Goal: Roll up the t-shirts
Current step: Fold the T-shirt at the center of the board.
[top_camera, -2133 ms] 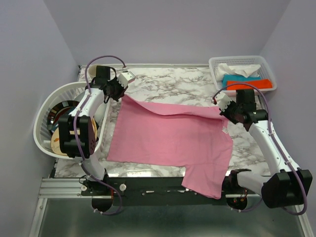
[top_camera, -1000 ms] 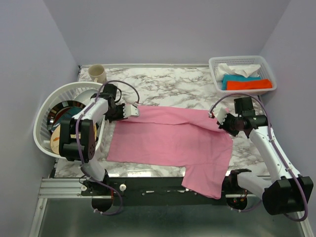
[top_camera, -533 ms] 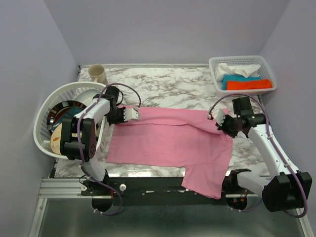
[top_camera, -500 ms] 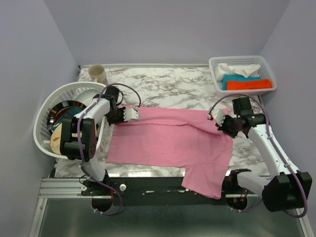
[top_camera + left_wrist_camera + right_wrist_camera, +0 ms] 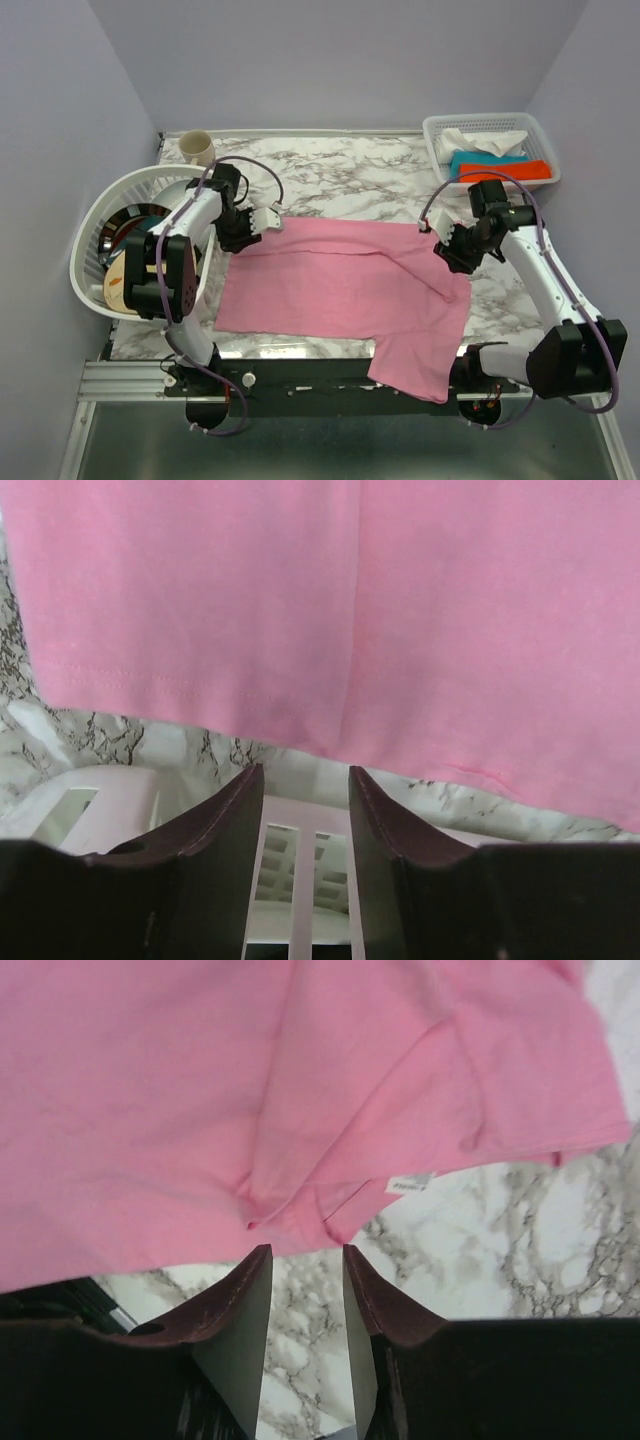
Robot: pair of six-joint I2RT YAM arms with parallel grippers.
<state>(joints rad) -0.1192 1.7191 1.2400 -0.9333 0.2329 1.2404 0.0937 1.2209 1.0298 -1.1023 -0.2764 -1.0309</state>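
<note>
On the marble table [image 5: 350, 175], a pink t-shirt [image 5: 340, 280] lies spread flat.
Top view: left gripper [image 5: 268, 220] at its far-left corner, right gripper [image 5: 447, 240] at its far-right. Left wrist: left gripper [image 5: 305, 775] narrowly parted, empty, t-shirt [image 5: 350, 610] hem just beyond. Right wrist: right gripper [image 5: 305, 1252] narrowly parted over marble, empty, t-shirt [image 5: 250, 1090] just ahead.

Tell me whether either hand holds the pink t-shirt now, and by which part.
Nothing is held. The left hand and the right hand are both open and empty; the pink t-shirt lies free just beyond them.
</note>
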